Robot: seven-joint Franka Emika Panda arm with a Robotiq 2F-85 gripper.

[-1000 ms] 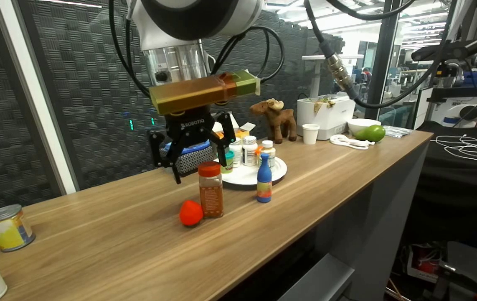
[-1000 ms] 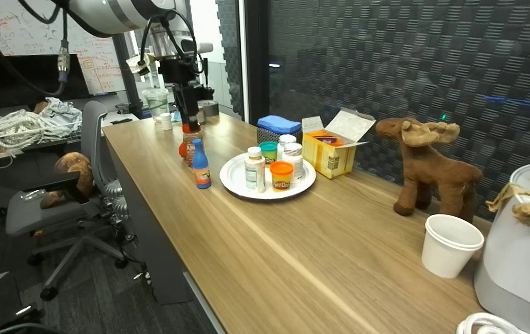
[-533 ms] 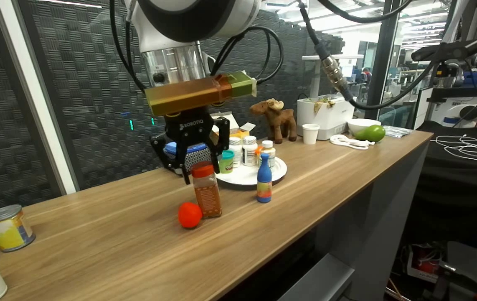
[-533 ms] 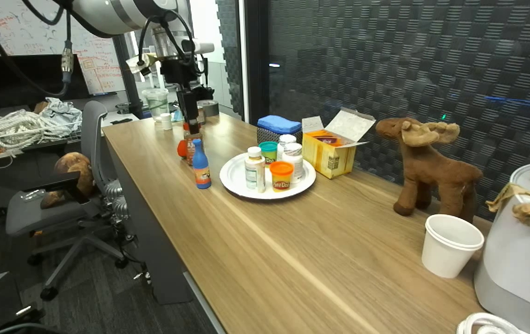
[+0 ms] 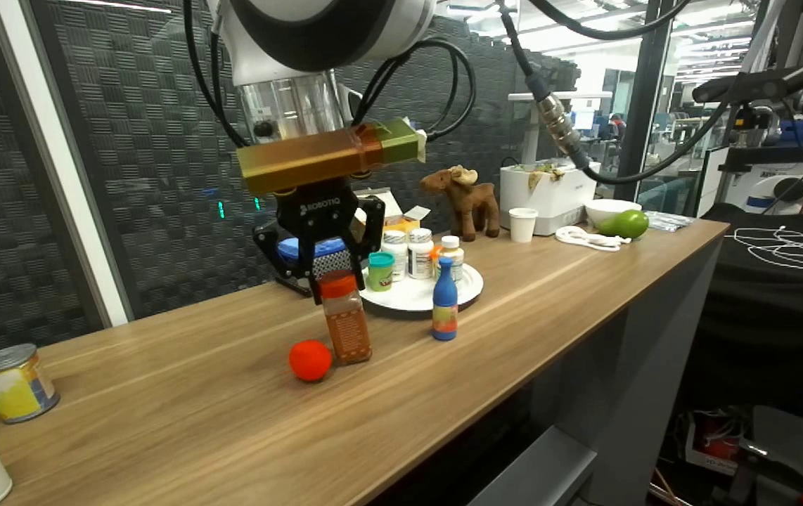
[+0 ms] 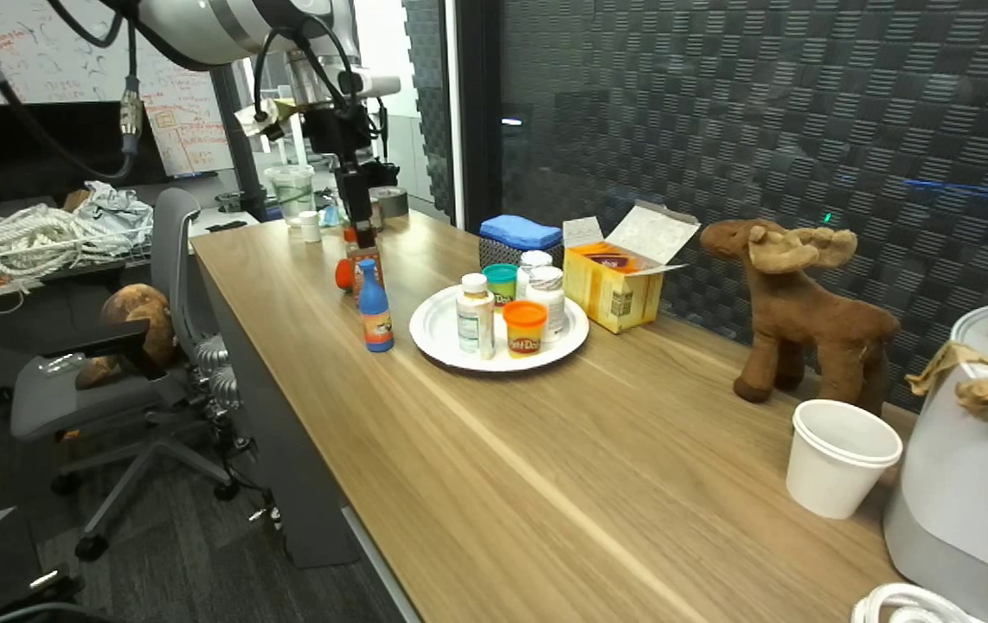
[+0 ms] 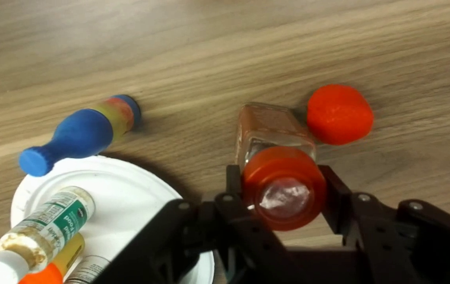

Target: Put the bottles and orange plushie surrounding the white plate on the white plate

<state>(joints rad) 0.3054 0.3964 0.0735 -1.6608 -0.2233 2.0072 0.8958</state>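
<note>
Grips the red-lidded jar [image 5: 347, 329] by the lid with the claw [image 5: 339, 287], jaws partway closed, one snug against each side of the cap in the wrist view. Reads ROBOTIQ in white on the claw's black body. Leans at a tilt, this jar, foot seemingly on the desk [image 5: 233, 414], near the white plate [image 6: 435, 333] but off it; on the brown-red body, pale print too fine to make out.

Just beside the jar on the desk, also off the plate, the orange plushie [image 5: 310, 360]; cannot tell whether touching. Upright near the plate's rim, the blue bottle [image 5: 445, 302], with a yellow-and-orange picture label, too small to read.

Standing on the plate: the white bottle with a green label [image 7: 51, 227], in the wrist view apparently with the word "Food" on the green, the rest blurred; next to it the orange-lidded tub [image 6: 524, 333], with partly blurred Play-Doh lettering on red in an exterior view; the green-lidded tub [image 6: 501, 285], with a half-hidden label; two white bottles [image 6: 548, 303] with print too small to read.

Just beside the plate, the yellow box [image 6: 615, 298], flaps up, with an orange packet [image 6: 606, 258] inside and a dark square code on one side. On the far whiteboard [image 6: 187, 130], red handwriting, unreadable at this size.
</note>
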